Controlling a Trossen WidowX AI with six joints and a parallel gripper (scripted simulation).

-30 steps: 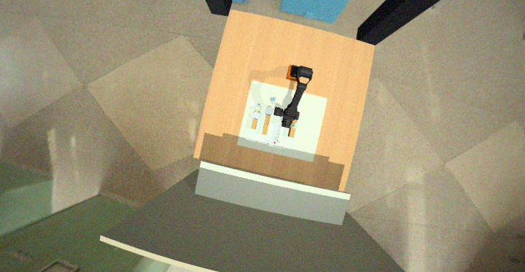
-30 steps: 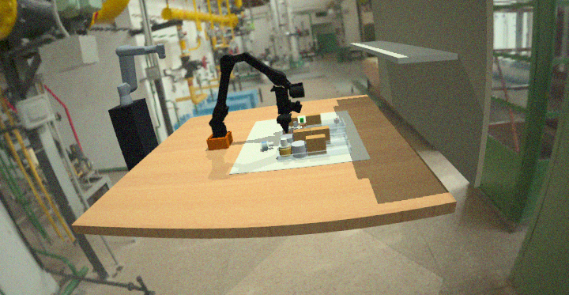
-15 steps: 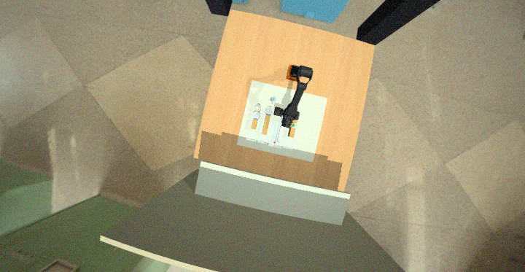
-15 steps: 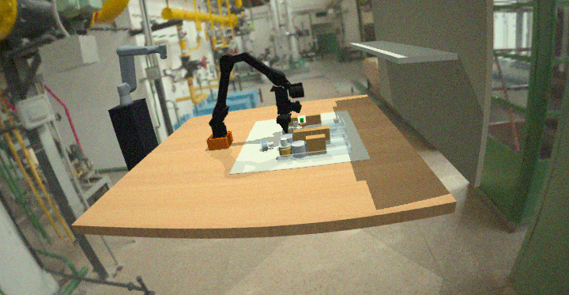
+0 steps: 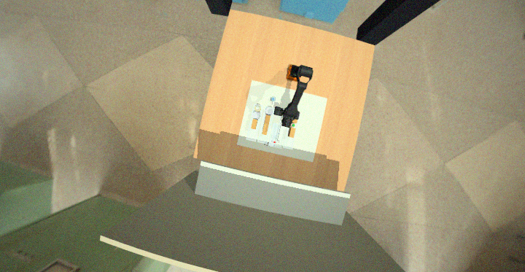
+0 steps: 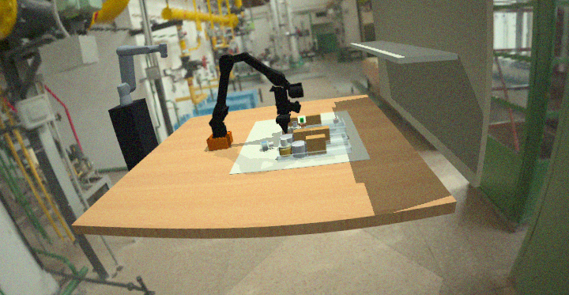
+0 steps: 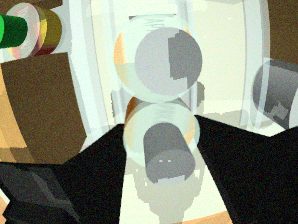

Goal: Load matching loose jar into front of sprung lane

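Note:
My gripper point(image 7: 158, 125) point(image 6: 284, 130) is shut on a clear jar with a grey lid point(image 7: 169, 159), upright between the fingers in the wrist view. Directly behind it, touching or nearly touching, stands the lane jar point(image 7: 168, 61), clear with a broad grey top and orange showing at its sides. It is in the sprung lane point(image 7: 222, 62), between clear walls. The pusher plate is mostly hidden behind the lane jar. The held jar's base and the low front stop are hidden, so I cannot tell whether it touches the floor. In the top view the arm covers the fingers.
A green-capped jar point(image 7: 37, 30) point(image 6: 301, 119) and a brown block point(image 7: 45, 102) flank the lane at left. A grey cylinder point(image 7: 275, 92) is at right. A blue-ended loose piece point(image 5: 273, 98) point(image 6: 265, 145) lies near the lane fronts. A yellowish jar point(image 6: 285, 150) stands farther aside.

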